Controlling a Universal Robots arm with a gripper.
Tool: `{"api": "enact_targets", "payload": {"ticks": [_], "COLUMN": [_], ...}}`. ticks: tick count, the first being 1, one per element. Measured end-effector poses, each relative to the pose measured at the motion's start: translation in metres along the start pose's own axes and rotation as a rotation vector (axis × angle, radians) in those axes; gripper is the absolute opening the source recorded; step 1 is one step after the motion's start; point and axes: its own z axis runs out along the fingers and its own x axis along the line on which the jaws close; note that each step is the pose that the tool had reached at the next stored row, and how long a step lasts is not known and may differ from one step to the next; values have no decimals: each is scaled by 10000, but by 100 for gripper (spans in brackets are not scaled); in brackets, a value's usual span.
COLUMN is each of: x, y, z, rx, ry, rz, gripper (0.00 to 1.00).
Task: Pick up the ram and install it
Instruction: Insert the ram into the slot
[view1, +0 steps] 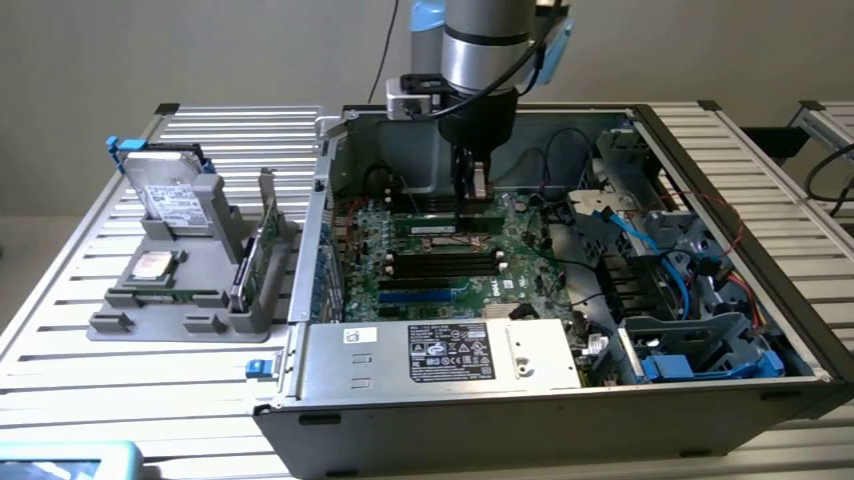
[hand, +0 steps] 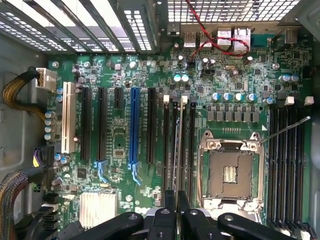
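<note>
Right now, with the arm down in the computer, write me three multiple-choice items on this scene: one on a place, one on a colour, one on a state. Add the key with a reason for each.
1. Where is the gripper?
A. Outside the case, to the exterior view's left
B. Inside the open computer case, above the motherboard
C. High above the case, clear of its walls

2. What colour is the long slot among the black expansion slots?
A. Red
B. Blue
C. Yellow

3. How do the gripper's fingers stand?
A. Spread wide, nothing between them
B. Shut on a cable
C. Shut on the ram

Key: B, the arm reaches down between the case walls. B, that slot is plainly blue in the wrist view. C, the thin stick stands edge-on between the fingers, over the memory slots.
</note>
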Motion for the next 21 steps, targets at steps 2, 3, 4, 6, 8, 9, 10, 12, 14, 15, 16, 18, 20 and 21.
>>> {"api": "enact_targets", "payload": {"ticks": [2,3,4,6,8,9,10,12,14,15,16,18,20,21], "x": [-1,-1,-1,-1,-2,-2,-2,-2,-3,-2,-2,4,13,20], "y": [-2,-2,-2,-2,-2,-3,-3,-2,-3,-3,-2,-2,-2,-3], "z": [4,7,7,7,13,17,19,25,33,36,39,42,52,58], "rx": [3,5,7,7,9,9,7,7,7,6,6,5,7,7], "ry": [-1,-2,-1,-1,-5,3,14,22,41,51,59,65,62,63], "rz": [-35,-61,-85,-91,-91,-92,-92,-91,-91,-91,-91,-90,-90,-91], "gripper": [14,14,14,14,14,14,14,14,14,14,14,14,14,14]}}
